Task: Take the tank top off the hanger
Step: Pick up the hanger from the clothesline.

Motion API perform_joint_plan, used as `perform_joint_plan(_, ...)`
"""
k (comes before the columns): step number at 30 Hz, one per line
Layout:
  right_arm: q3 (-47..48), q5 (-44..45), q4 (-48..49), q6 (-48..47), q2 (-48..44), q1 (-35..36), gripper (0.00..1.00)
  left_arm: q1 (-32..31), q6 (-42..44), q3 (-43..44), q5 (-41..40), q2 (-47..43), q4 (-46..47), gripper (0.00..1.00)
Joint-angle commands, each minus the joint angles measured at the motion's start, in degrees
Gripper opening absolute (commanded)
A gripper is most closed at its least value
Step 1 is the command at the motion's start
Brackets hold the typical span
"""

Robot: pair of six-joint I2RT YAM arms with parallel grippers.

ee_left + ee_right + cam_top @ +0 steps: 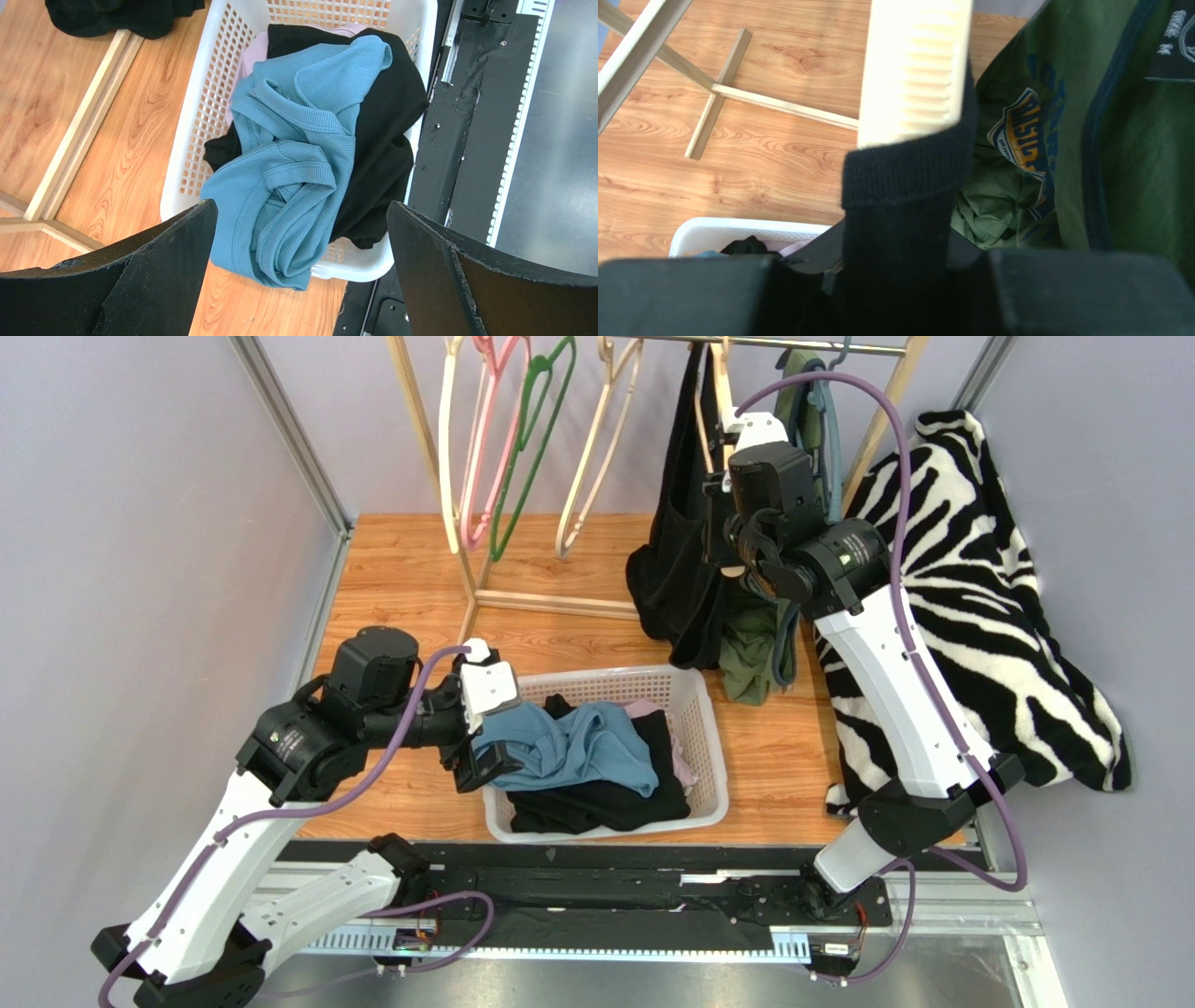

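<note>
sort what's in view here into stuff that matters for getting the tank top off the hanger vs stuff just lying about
Belongs to the job:
black tank top
cream hanger
right claw
white basket

Just lying about:
empty hangers
zebra blanket
green shirt
blue top

you see the black tank top [683, 546] hanging upright on the rail — its ribbed strap [899, 203] looped over the cream, ridged arm of the hanger [913, 70], its body draping down to the wooden floor.
</note>
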Motion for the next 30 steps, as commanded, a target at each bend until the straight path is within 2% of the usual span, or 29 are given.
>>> perform_joint_plan(1, 1.4, 1.5, 3.0, -0.8, -1.6, 0.0, 0.00, 0.2, -0.6, -0.3, 0.7, -1.0, 0.0, 0.99)
perform_joint_plan(5, -0.6, 3.0, 9.3, -3.8, -3.8, 0.1, 0.00, 0.2, -0.6, -0.7, 0.7, -1.0, 0.2, 0.99)
perform_joint_plan(9, -10.3, 3.7, 23.9, -6.0, -9.5, 0.1, 0.00, 0.4, -0.7, -0.5, 0.8, -0.9, 0.2, 0.99)
perform_joint_plan(15, -20.3, 4.5, 39.3, -8.1, -14.4, 0.1, 0.00, 0.6, -0.7, -0.6, 0.8, -0.9, 0.3, 0.99)
perform_joint_plan(23, -22.9, 2.3, 36.5, -7.9, -16.9, 0.2, 0.00, 0.7, -0.5, -0.7, 0.7, -1.2, 0.2, 0.99)
perform_joint_plan(30, -27.9, -6.1, 21.8, -6.5, -24.2, 0.6, 0.00, 0.6, -0.5, -0.3, 0.1, -1.2, 0.4, 0.99)
